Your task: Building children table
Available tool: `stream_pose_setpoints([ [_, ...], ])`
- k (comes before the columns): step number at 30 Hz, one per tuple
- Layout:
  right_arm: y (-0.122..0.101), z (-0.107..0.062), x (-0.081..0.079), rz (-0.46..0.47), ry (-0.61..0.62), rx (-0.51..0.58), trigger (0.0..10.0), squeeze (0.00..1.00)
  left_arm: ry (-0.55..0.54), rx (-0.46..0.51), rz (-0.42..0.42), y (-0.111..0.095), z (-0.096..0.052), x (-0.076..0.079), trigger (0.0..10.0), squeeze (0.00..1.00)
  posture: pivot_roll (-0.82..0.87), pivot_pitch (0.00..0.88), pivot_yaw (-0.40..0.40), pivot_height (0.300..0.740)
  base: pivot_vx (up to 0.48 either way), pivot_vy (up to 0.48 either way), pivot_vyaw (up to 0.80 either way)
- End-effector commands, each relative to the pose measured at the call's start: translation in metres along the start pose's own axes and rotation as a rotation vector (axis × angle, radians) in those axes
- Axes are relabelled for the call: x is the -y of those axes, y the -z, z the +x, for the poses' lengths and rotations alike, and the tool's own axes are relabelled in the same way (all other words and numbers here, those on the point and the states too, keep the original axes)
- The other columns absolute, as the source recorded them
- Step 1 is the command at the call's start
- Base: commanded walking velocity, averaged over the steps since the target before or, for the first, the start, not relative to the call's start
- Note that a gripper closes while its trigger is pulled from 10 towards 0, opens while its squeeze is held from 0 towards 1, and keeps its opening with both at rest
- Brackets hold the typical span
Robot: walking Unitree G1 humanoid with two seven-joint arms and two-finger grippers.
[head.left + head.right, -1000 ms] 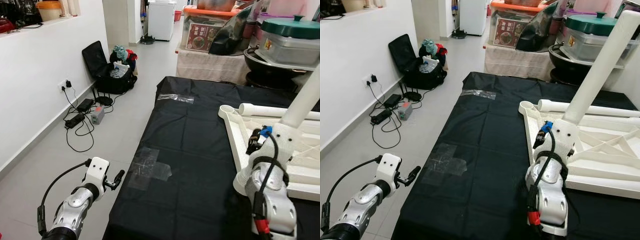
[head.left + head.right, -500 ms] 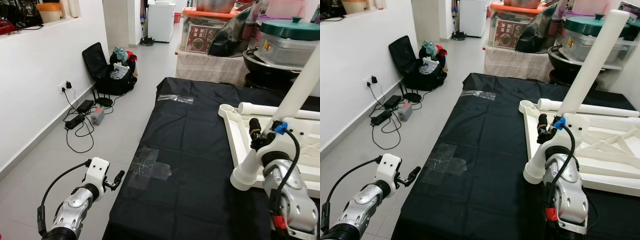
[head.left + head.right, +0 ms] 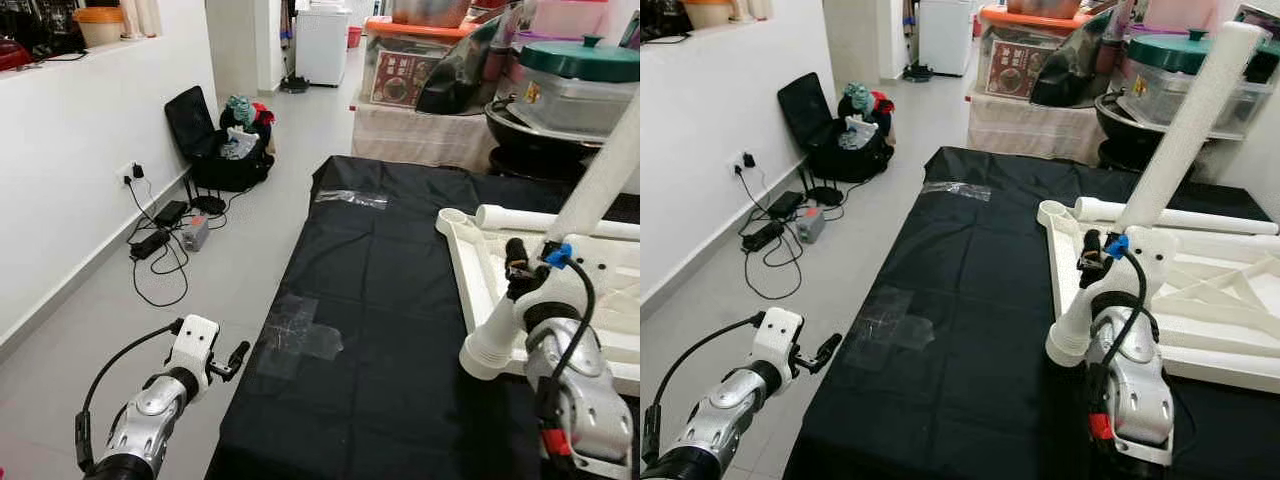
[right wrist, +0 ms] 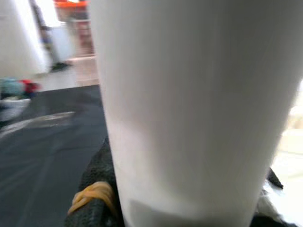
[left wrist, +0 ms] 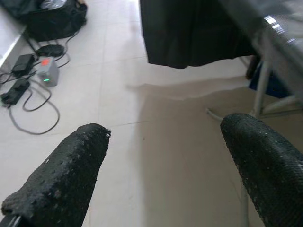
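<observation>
My right gripper (image 3: 1102, 262) is shut on a long white table leg (image 3: 1180, 140), which fills most of the right wrist view (image 4: 189, 104). The leg is tilted, with its wide lower end just above the black cloth beside the tabletop's near left rim and its top leaning away to the right. The white tabletop (image 3: 1060, 245) lies upside down on the right of the table. A second white leg (image 3: 1170, 215) lies along its far edge. My left gripper (image 3: 238, 358) is low on the left, open over the floor, with its fingers (image 5: 61, 175) spread.
A black cloth (image 3: 380, 300) with clear tape patches (image 3: 300, 330) covers the table. On the floor to the left are a black bag (image 3: 215, 140) and cables with a power strip (image 3: 160, 230) by the white wall. Pots and boxes (image 3: 570, 70) crowd the back.
My right arm has turned and shifted right with the leg still held; the leg's wide lower end now shows over the cloth. The left arm has not moved.
</observation>
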State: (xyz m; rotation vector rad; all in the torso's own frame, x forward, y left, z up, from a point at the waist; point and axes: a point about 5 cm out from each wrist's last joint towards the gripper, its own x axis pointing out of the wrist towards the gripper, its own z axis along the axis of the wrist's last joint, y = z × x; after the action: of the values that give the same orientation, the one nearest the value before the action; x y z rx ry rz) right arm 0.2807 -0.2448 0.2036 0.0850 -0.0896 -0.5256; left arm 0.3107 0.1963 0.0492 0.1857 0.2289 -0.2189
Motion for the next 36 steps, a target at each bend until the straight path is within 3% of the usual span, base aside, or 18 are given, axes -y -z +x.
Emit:
stream_pose_setpoints([
  [1, 0.009, -0.001, 0.025, -0.038, 0.2, -0.047, 0.0, 0.0, 0.005, -0.009, 0.013, 0.002, 0.0, 0.001, 10.0, 0.0, 0.02, 0.0, -0.063, 0.74, 0.0, 0.0, 0.0],
  [5, 0.008, -0.008, 0.022, -0.036, 0.262, -0.05, 0.0, 0.0, 0.005, -0.01, 0.014, 0.002, 0.0, 0.001, 10.0, 0.0, 0.02, 0.0, -0.06, 0.74, 0.0, 0.0, 0.0],
  [6, 0.014, -0.018, 0.006, -0.039, 0.259, -0.064, 0.0, 0.0, 0.0, -0.012, 0.016, 0.003, -0.001, 0.0, 10.0, 0.0, 0.03, 0.0, -0.068, 0.74, 0.0, 0.0, 0.0],
  [11, 0.023, -0.018, -0.006, -0.033, 0.183, -0.107, 0.0, 0.0, -0.005, -0.014, 0.017, 0.003, -0.001, -0.002, 10.0, 0.0, 0.03, 0.0, -0.07, 0.74, 0.0, 0.0, 0.0],
  [12, 0.022, -0.013, -0.012, -0.014, 0.09, -0.101, 10.0, 0.0, -0.006, -0.015, 0.016, 0.003, -0.001, -0.002, 10.0, 0.0, 0.03, 0.0, -0.068, 0.74, 0.0, 0.0, 0.0],
  [13, 0.022, -0.013, -0.012, -0.014, 0.09, -0.101, 10.0, 0.0, -0.006, -0.015, 0.016, 0.003, -0.001, -0.002, 10.0, 0.0, 0.03, 0.0, -0.068, 0.74, 0.0, 0.0, 0.0],
  [14, 0.017, -0.009, -0.007, -0.017, 0.093, -0.072, 10.0, 1.0, -0.003, -0.015, 0.016, 0.004, -0.001, -0.001, 10.0, 0.0, 0.03, 0.0, -0.068, 0.74, 0.0, 0.0, 0.0],
  [18, 0.014, -0.007, -0.005, -0.016, 0.105, -0.063, 10.0, 1.0, -0.002, -0.015, 0.017, 0.004, -0.001, -0.001, 10.0, 0.0, 0.02, 0.0, -0.067, 0.74, 0.0, 0.0, 0.0],
  [19, 0.011, -0.004, -0.005, -0.031, 0.076, -0.056, 10.0, 0.85, -0.001, -0.014, 0.016, 0.003, -0.001, -0.001, 10.0, 0.0, 0.02, 0.0, -0.064, 0.74, 0.0, 0.0, 0.0],
  [20, 0.011, -0.004, -0.005, -0.031, 0.076, -0.056, 10.0, 0.85, -0.001, -0.014, 0.016, 0.003, -0.001, -0.001, 10.0, 0.0, 0.02, 0.0, -0.064, 0.74, 0.0, 0.0, 0.0],
  [21, 0.005, 0.0, -0.007, -0.019, 0.03, -0.026, 10.0, 0.0, 0.001, -0.013, 0.016, 0.003, -0.001, 0.0, 10.0, 0.0, 0.02, 0.0, -0.062, 0.74, 0.0, 0.0, 0.0],
  [24, -0.014, 0.011, -0.014, -0.004, -0.207, 0.078, 10.0, 0.0, 0.007, -0.013, 0.018, 0.003, 0.0, 0.0, 10.0, 0.0, 0.02, 0.0, -0.059, 0.74, 0.0, 0.0, 0.0],
  [27, -0.015, 0.016, -0.012, -0.025, -0.356, 0.097, 10.0, 0.0, 0.008, -0.012, 0.02, 0.002, 0.001, 0.0, 10.0, 0.0, 0.02, 0.0, -0.06, 0.74, 0.0, 0.0, 0.0],
  [29, -0.011, 0.018, -0.01, -0.057, -0.392, 0.083, 10.0, 0.0, 0.008, -0.011, 0.02, 0.001, 0.001, -0.001, 10.0, 0.0, 0.02, 0.0, -0.06, 0.74, 0.0, 0.0, 0.0],
  [30, 0.002, 0.022, -0.003, -0.101, -0.421, 0.02, 0.0, 0.0, 0.006, -0.01, 0.021, 0.001, 0.001, -0.001, 10.0, 0.0, 0.02, 0.0, -0.065, 0.74, 0.0, 0.0, 0.0],
  [36, 0.017, 0.024, 0.004, -0.149, -0.385, -0.049, 0.0, 0.0, 0.005, -0.012, 0.02, 0.002, 0.0, 0.0, 10.0, 0.0, 0.02, 0.0, -0.059, 0.74, 0.0, 0.0, 0.0],
])
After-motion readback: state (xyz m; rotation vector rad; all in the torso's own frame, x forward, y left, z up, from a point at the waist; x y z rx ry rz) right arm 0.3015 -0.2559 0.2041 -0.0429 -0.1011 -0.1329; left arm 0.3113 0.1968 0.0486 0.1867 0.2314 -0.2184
